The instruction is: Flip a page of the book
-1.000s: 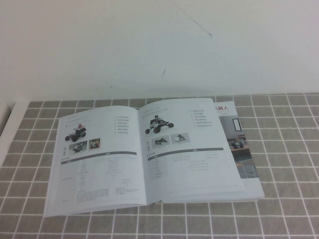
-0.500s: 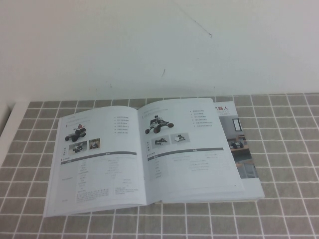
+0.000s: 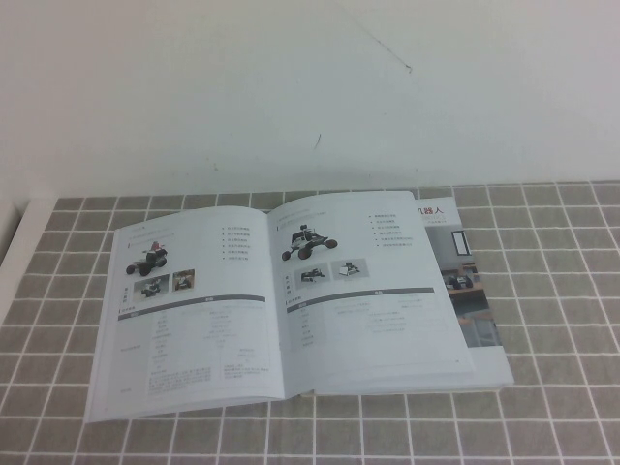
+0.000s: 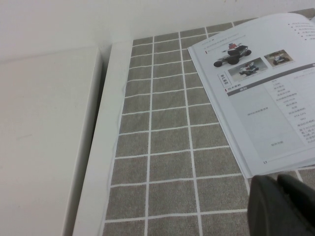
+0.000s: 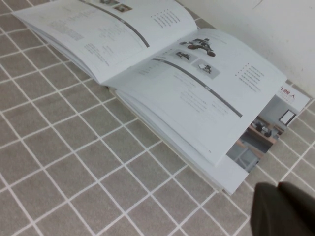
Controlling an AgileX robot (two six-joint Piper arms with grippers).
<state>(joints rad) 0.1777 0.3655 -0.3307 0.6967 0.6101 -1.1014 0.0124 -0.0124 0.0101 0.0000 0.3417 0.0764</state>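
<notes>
The book [image 3: 208, 320] lies open on the grey tiled cloth, spine running from the wall side towards the near edge. Its right-hand page [image 3: 373, 291] lies flat and shows a dark wheeled vehicle. The left-hand page shows another dark wheeled vehicle. Neither gripper shows in the high view. In the left wrist view my left gripper [image 4: 278, 179] is shut and empty just off the near left corner of the book [image 4: 266, 93]. In the right wrist view my right gripper [image 5: 278, 186] is shut and empty just off the near right corner of the book [image 5: 147, 64], apart from the page [image 5: 206, 93].
A lower sheet with a colour room photo [image 3: 470, 291] sticks out to the right of the page. The tiled cloth [image 3: 562, 291] surrounds the book. A white ledge [image 4: 49, 137] borders the cloth on the left, and a white wall [image 3: 310, 87] stands behind.
</notes>
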